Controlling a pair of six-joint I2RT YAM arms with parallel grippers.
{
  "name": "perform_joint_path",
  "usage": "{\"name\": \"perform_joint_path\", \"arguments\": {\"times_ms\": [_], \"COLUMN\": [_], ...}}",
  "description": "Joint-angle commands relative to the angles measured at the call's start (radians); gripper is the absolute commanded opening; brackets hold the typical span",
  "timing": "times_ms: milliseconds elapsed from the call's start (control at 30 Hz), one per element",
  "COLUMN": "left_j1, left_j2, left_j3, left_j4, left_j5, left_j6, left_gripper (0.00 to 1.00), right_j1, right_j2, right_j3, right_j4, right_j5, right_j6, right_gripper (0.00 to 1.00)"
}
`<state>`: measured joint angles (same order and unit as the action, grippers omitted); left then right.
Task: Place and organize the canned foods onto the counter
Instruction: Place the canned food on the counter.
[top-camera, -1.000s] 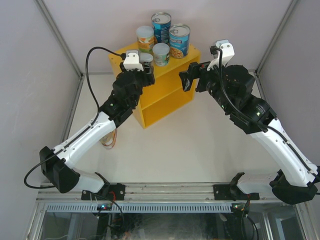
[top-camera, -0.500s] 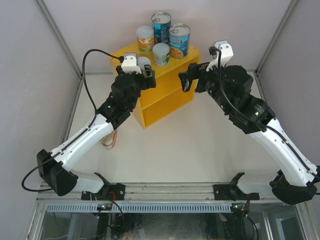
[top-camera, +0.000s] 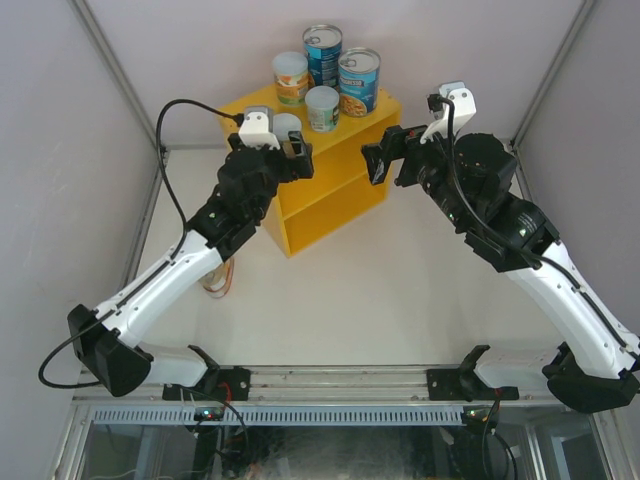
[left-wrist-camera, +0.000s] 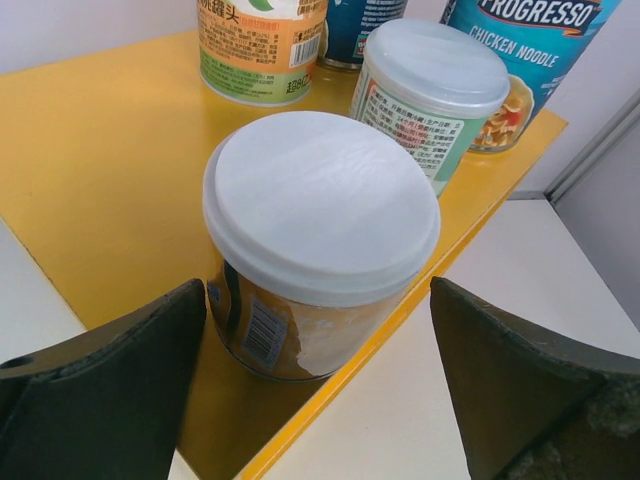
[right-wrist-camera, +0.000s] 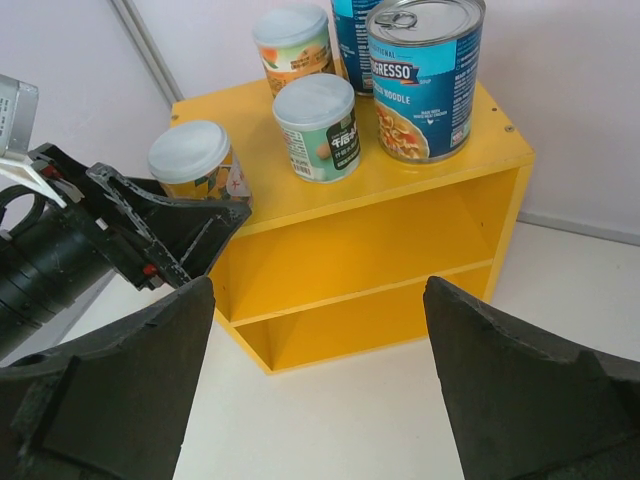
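The yellow counter (top-camera: 330, 200) carries several canned foods on its top. Two tall blue-labelled cans (top-camera: 322, 52) (top-camera: 358, 80) stand at the back, beside an orange-labelled small can (top-camera: 290, 77) and a green-labelled one (top-camera: 321, 107). A third pale-lidded can (left-wrist-camera: 320, 205) stands upright at the top's front corner. My left gripper (left-wrist-camera: 320, 400) is open, its fingers (left-wrist-camera: 120, 390) on either side of this can; the right finger is well clear of it. My right gripper (right-wrist-camera: 315, 390) hangs open and empty in front of the counter (right-wrist-camera: 380, 240), facing its shelves.
A small red-and-yellow thing (top-camera: 218, 280) lies on the white table, partly hidden under my left arm. Metal frame posts (top-camera: 145, 200) and grey walls close in both sides. The corner can sits very near the counter's edge (left-wrist-camera: 400, 300).
My left gripper has opened wider around the pale-lidded can on the counter's front corner. The right arm has shifted only slightly.
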<state>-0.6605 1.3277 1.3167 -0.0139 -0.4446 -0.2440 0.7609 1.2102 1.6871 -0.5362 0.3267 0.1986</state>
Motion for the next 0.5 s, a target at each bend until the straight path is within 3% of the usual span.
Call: {"name": "perform_joint_path", "arguments": {"times_ms": [0,467], "left_j1": [0.006,0.007], "left_j2": [-0.048,-0.047], "left_j3": [0.063,0.239], "left_j4": [-0.027,-0.121], "left_j5": [0.034,0.051], "left_j6": [-0.016,-0.018], "left_gripper": [0.96,0.98], "right_j1": [0.003,0.035], "right_j2": [-0.016,-0.011], "right_j3": [0.004,0.024], "right_j4": [0.023,0.009], "right_j5": [-0.003,0.020], "right_j6": [0.014,0.009], "right_gripper": [0.85,0.85]}}
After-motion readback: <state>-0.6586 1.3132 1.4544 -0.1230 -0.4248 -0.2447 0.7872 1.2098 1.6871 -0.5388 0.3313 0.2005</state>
